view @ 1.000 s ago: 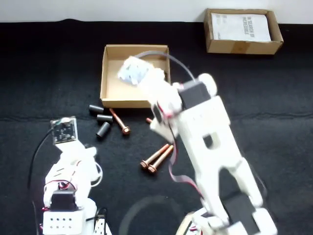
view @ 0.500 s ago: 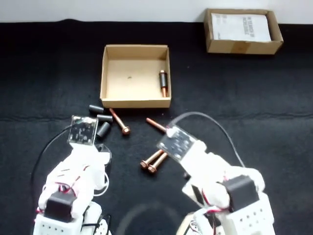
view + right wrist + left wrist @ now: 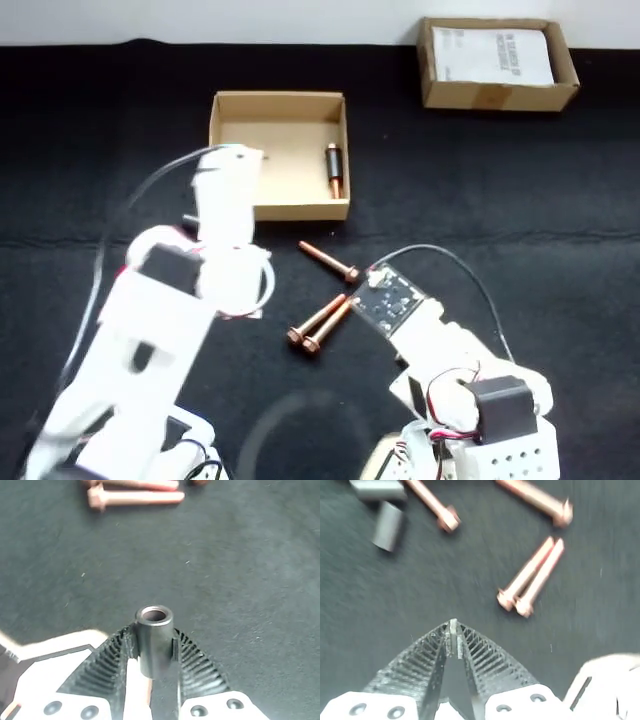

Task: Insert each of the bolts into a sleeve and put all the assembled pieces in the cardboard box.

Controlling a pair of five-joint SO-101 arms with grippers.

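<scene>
- Right gripper [image 3: 154, 632] is clamped on a dark sleeve [image 3: 154, 645]. The sleeve's long axis runs out along the fingers, with the open bore facing the wrist camera.
- Left gripper [image 3: 454, 636] has its jaws pressed together with nothing in them, so I'd say it's the free one for grabbing a bolt.
- The pair of copper bolts [image 3: 532, 577] lies on the black cloth [image 3: 520, 180] ahead of the left tips, side by side on a slant.
- From the right wrist, those bolts lie crosswise to the bore, so a bolt needs turning to line up.
- The cardboard box [image 3: 278, 97] already holds one assembled piece [image 3: 332, 170].
</scene>
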